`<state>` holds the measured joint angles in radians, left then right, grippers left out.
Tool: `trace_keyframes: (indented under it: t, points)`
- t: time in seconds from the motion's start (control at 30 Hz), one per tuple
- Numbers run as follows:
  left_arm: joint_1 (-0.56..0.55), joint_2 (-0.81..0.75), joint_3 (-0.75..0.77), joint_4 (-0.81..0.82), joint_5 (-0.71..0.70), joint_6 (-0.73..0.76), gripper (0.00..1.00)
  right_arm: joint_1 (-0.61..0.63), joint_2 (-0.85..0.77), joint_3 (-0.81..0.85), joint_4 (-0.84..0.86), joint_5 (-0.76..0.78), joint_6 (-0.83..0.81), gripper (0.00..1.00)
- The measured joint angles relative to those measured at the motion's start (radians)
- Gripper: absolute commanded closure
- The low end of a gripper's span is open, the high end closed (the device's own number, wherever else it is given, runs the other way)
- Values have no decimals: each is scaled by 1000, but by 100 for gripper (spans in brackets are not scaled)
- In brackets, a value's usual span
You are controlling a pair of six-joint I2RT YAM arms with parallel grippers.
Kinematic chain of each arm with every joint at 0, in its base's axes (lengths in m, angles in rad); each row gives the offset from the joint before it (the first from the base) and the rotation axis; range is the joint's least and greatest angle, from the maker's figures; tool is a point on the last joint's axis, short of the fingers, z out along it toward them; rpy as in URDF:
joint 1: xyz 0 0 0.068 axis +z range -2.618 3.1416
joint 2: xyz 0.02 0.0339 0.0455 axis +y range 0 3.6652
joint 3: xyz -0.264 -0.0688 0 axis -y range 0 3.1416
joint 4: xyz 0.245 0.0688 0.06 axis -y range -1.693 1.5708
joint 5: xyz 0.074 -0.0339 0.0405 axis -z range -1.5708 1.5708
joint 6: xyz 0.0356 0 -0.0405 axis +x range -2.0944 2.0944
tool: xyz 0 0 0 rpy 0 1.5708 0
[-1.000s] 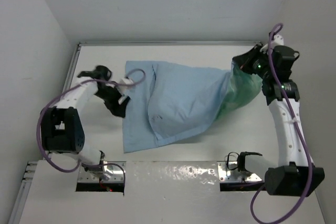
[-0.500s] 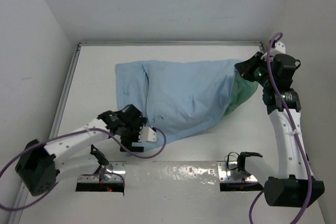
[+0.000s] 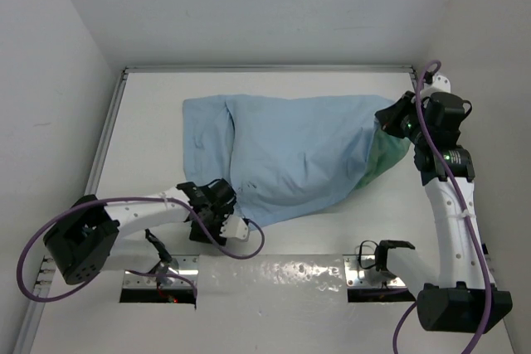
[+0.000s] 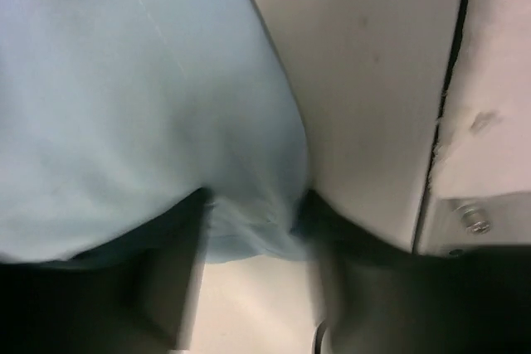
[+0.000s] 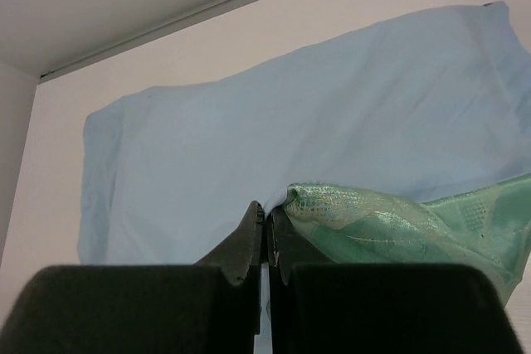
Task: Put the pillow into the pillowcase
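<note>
Two grippers meet the pillowcase (image 3: 290, 151), which lies bulging on the desk (image 3: 149, 138), blue face up. At its right end the right gripper (image 3: 388, 118) is clamped on the hem; only its wrist view shows the closed tips beside the green damask face (image 5: 398, 221). At its near-left corner the left gripper (image 3: 217, 215) straddles blue cloth next to a screwed metal plate (image 4: 473, 217); whether it pinches is unclear. The pillow is hidden.

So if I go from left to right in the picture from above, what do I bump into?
left arm → left gripper → pillowcase → right gripper → right arm
</note>
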<state>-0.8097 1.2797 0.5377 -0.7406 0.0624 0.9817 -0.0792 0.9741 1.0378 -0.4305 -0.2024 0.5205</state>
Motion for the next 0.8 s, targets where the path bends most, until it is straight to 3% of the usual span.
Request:
trace_keyframes:
  t: [0.03, 0.07, 0.2, 0.33, 0.43, 0.53, 0.8]
  points:
    - [0, -2, -8, -1, -5, -4, 96, 0, 0, 0, 0, 5, -1, 100]
    - [0, 0, -16, 4, -18, -8, 100, 0, 0, 0, 0, 10, -1, 100]
    - [49, -10, -4, 82, -97, -45, 100, 0, 5, 0, 2, 21, -1, 100]
    - [277, -39, 109, 112, -105, -100, 100, 0, 24, 3, 2, 37, -2, 100]
    - [478, -57, 394, 75, -88, -147, 100, 0, 52, 51, -31, 60, -12, 100]
    - [576, -77, 706, 99, -109, -196, 100, 0, 89, 177, -77, 78, -31, 100]
    - [591, -27, 1580, 37, -234, -247, 100, 0, 184, 793, -169, 180, -124, 100]
